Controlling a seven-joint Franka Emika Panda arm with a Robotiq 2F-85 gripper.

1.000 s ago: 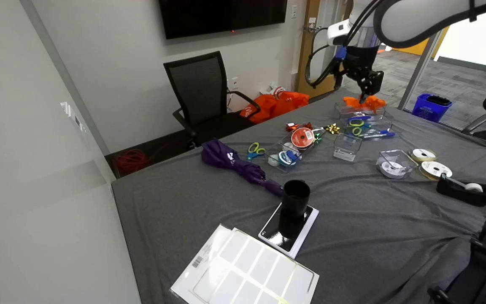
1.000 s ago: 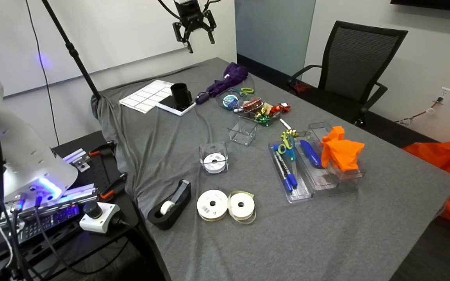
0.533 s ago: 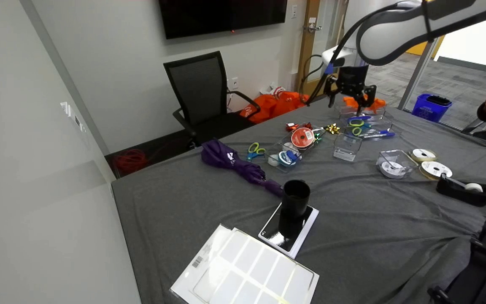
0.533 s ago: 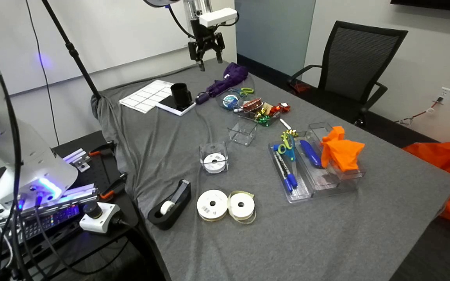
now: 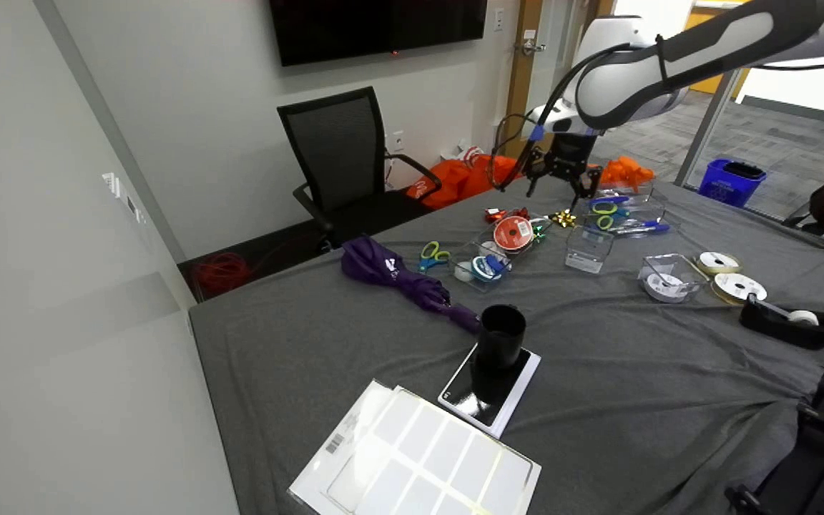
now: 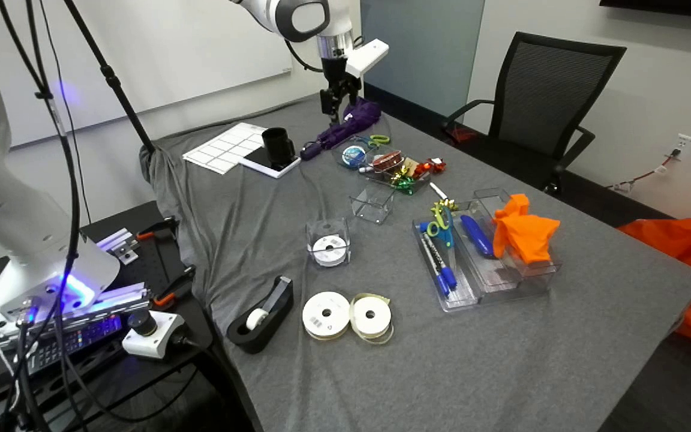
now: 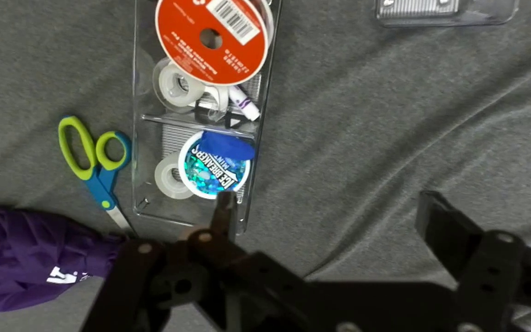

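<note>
Grey-draped table point(image 6: 501, 366), clear tray point(image 7: 173, 136), purple umbrella point(image 5: 415, 285), scissors point(image 7: 100, 186), tape dispenser point(image 6: 270, 324)

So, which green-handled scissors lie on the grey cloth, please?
The scissors beside the purple folded umbrella; the others sit in a clear plastic pen tray.

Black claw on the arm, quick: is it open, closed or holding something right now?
Gripper: open, holding nothing; in the wrist view its jaws stand wide apart.

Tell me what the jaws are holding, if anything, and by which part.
Nothing is held: in the wrist view the jaws stand wide open, with gray cloth showing between them.
</note>
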